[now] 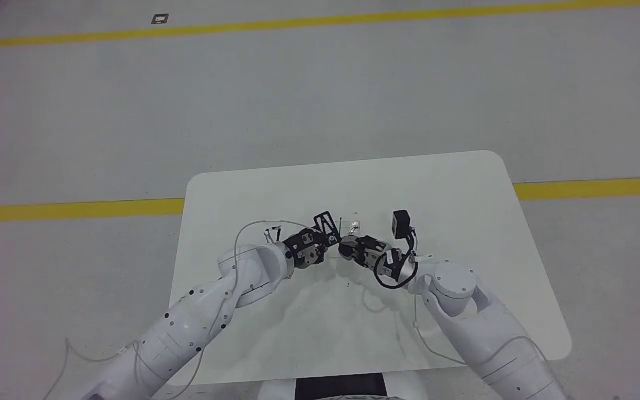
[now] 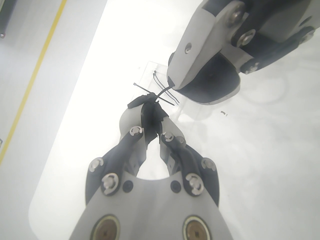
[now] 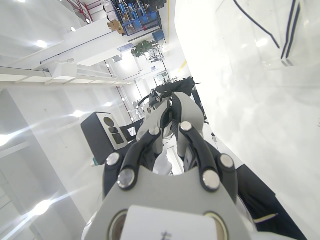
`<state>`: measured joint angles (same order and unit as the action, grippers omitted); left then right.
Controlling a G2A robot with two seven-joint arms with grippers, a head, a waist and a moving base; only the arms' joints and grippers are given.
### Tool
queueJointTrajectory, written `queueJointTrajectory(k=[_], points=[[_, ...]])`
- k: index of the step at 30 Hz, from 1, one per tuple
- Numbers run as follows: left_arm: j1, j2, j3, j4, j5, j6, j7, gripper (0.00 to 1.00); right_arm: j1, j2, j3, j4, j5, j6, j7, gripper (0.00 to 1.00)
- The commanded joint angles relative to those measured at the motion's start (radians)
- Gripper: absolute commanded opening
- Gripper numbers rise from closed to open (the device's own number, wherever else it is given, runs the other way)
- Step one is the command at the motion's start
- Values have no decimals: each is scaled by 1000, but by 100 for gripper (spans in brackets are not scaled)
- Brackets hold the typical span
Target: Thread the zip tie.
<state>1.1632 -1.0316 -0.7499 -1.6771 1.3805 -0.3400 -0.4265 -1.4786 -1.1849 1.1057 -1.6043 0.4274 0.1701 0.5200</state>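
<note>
Left gripper and right gripper meet tip to tip over the middle of the white table.
We find the left gripper's jaws closed on one end of the black zip tie; its curved strap runs across to the right gripper, whose jaws pinch the other end. Spare ties lie on a clear tray on the table beneath.

A white table with rounded corners is standing on a pale grey floor. A far yellow floor stripe is running past a small dark square marker, and a near yellow floor stripe is passing behind the table. A clear plastic tray is lying on the tabletop. A blue storage rack and a green leafy plant are standing in the room behind.
</note>
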Motion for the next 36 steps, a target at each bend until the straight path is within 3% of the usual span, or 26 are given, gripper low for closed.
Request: queueJointTrajectory(k=[1, 2, 3, 4, 5, 24, 26, 29, 32, 36], points=[[0, 0, 0, 0, 0, 0, 0, 0, 0, 0, 0, 0, -1, 0, 0, 0], [0, 0, 0, 0, 0, 0, 0, 0, 0, 0, 0, 0, -1, 0, 1, 0], [0, 0, 0, 0, 0, 0, 0, 13, 0, 0, 0, 1, 0, -1, 2, 0], [0, 0, 0, 0, 0, 0, 0, 41, 0, 0, 0, 1, 0, -1, 2, 0], [0, 0, 0, 0, 0, 0, 0, 100, 0, 0, 0, 1, 0, -1, 2, 0], [0, 0, 0, 0, 0, 0, 0, 100, -25, 12, 56, -13, -19, -42, 22, 0], [6, 1, -3, 5, -33, 0, 31, 100, -30, 13, 64, -16, -19, -48, 21, 0], [10, 14, -29, 24, -119, 0, 71, 100, -40, 16, 81, -21, -18, -60, 22, 0], [14, 44, -23, 22, -218, 0, 119, 100, -49, 20, 96, -27, -22, -73, 30, 0], [-9, 98, 10, 30, -383, 0, 173, 100, -59, 23, 110, -32, -28, -93, 45, 0]])
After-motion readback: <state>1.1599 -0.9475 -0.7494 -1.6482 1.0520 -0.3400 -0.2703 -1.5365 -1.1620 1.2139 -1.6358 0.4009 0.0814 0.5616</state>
